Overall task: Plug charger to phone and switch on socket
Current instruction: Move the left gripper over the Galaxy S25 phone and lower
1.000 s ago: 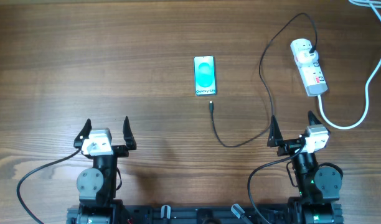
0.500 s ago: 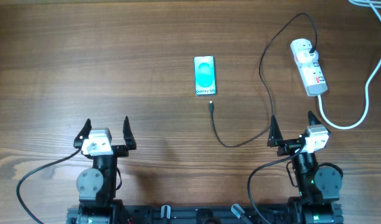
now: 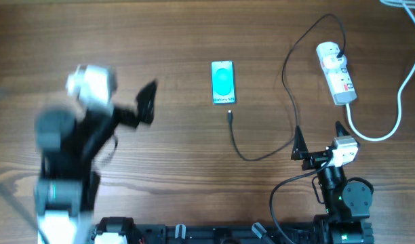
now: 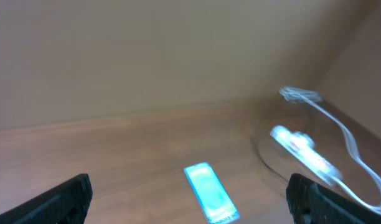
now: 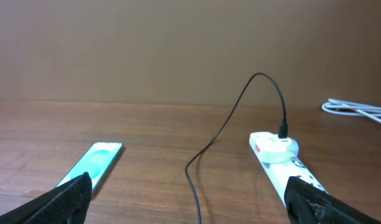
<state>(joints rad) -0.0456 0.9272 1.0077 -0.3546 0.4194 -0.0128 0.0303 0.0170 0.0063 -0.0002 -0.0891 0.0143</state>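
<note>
The phone lies flat at the table's middle, its cyan screen up. The charger's black cable loops from its connector tip, just below the phone, to the white plug seated in the socket at the right. My left gripper, blurred, is open and empty, raised left of the phone. In the left wrist view the phone lies ahead between the open fingers. My right gripper is open and empty, below the socket. The right wrist view shows the phone, cable and socket.
The socket's thick white cord curves from its near end up the right edge. More white cord lies at the back right corner. The robots' black cables trail at the table's front edge. The surface is brown wood.
My left arm has swung up and forward from its rest pose toward the phone, and is blurred by motion. The right arm, phone, charger and socket have not moved.
</note>
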